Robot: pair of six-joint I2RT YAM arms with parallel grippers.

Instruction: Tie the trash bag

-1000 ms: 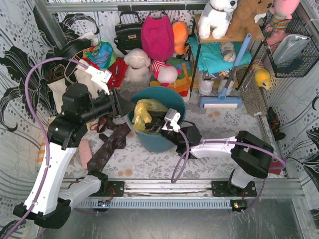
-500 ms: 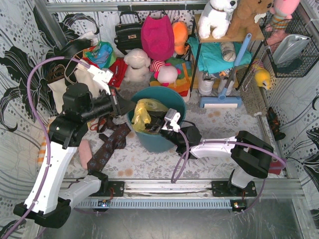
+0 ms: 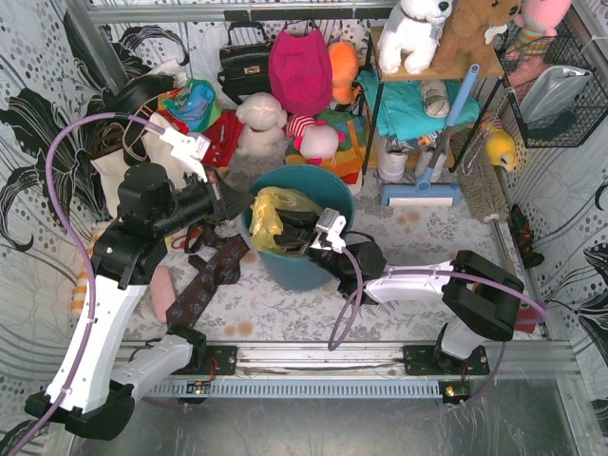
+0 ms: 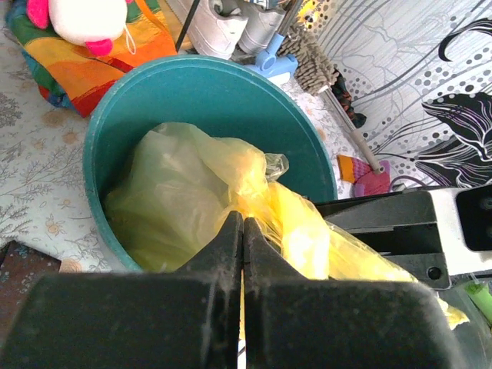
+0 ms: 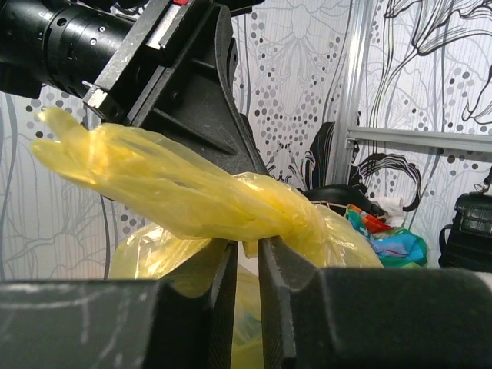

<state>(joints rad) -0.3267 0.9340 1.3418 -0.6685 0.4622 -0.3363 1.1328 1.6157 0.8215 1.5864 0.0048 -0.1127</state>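
The trash bag [image 3: 271, 214] is thin yellow plastic and sits inside a round teal bin [image 3: 296, 271]. Its top is gathered into a twisted strand [image 5: 192, 196] that runs toward the left arm. My left gripper [image 3: 243, 203] hovers at the bin's left rim, shut on a fold of the bag [image 4: 177, 200], with a sliver of yellow in the slit of the left gripper [image 4: 243, 219]. My right gripper [image 3: 291, 237] reaches over the bin from the right. In the right wrist view the right gripper [image 5: 246, 247] stands narrowly open, and the twisted strand rests on its fingertips.
A dark patterned cloth [image 3: 204, 280] lies on the floor left of the bin. A cream tote [image 3: 119, 166] stands at the far left. Plush toys [image 3: 261, 123] and handbags [image 3: 245, 62] crowd the back, beside a shelf rack [image 3: 418, 104] and a blue brush [image 3: 432, 180].
My left gripper has closed onto the bag at the bin's left rim. The right gripper's jaws have parted slightly under the twisted strand.
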